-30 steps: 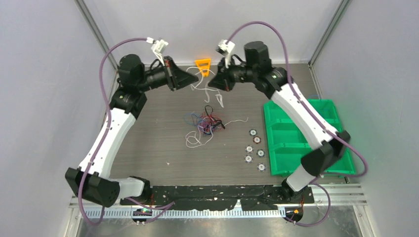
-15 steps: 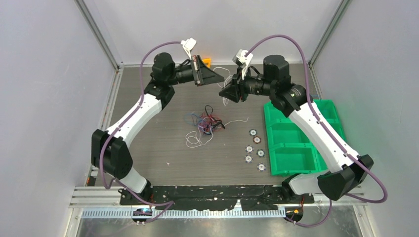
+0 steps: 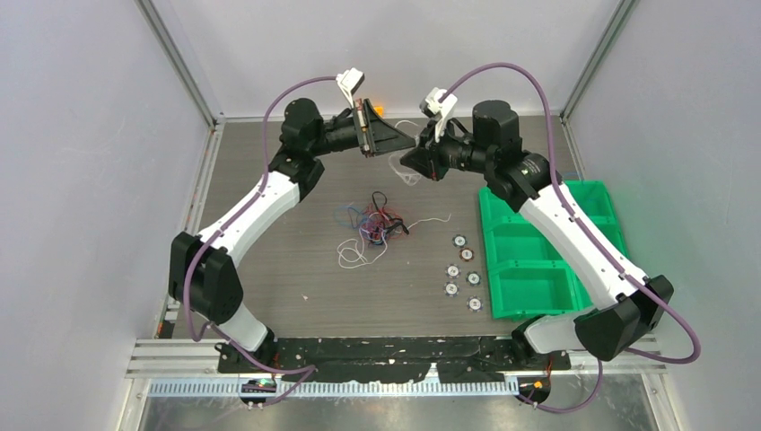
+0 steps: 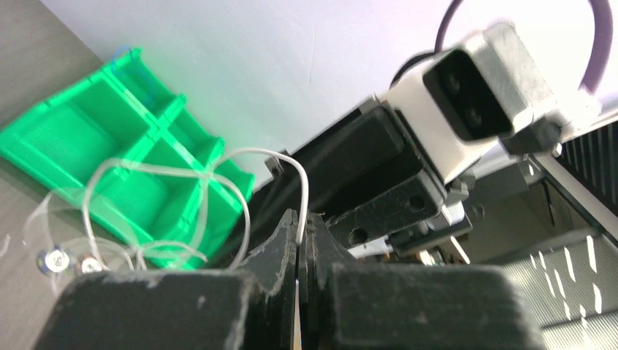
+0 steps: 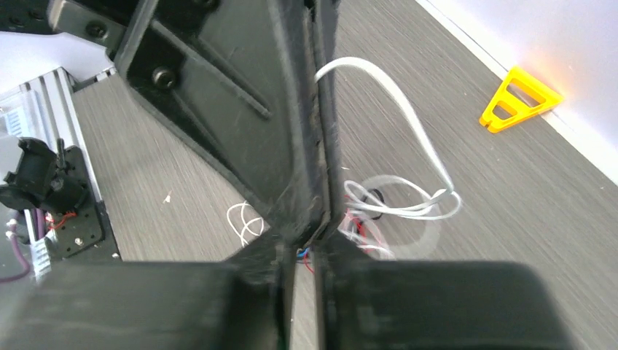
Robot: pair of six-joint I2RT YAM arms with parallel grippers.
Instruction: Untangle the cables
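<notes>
The cables lie as a tangled clump (image 3: 372,220) of red, blue, black and white strands mid-table, with a white end (image 3: 352,257) trailing toward me. One white cable (image 3: 401,169) is lifted off the table and hangs in loops between the two grippers at the back. My left gripper (image 3: 411,142) is shut on that white cable (image 4: 240,189); the strand runs down the seam of its jaws (image 4: 300,222). My right gripper (image 3: 406,162) meets it tip to tip, fingertips together (image 5: 306,244). White loops (image 5: 408,200) pass behind its finger; whether a strand sits between its tips is hidden.
A green compartment tray (image 3: 538,247) stands at the right. Several small round pieces (image 3: 462,269) lie in two rows left of it. An orange triangular piece (image 3: 375,110) rests by the back wall, partly behind the left gripper.
Both arms have swung to the right and the grippers have closed in on each other. The white cable's hanging loop between them is shorter.
</notes>
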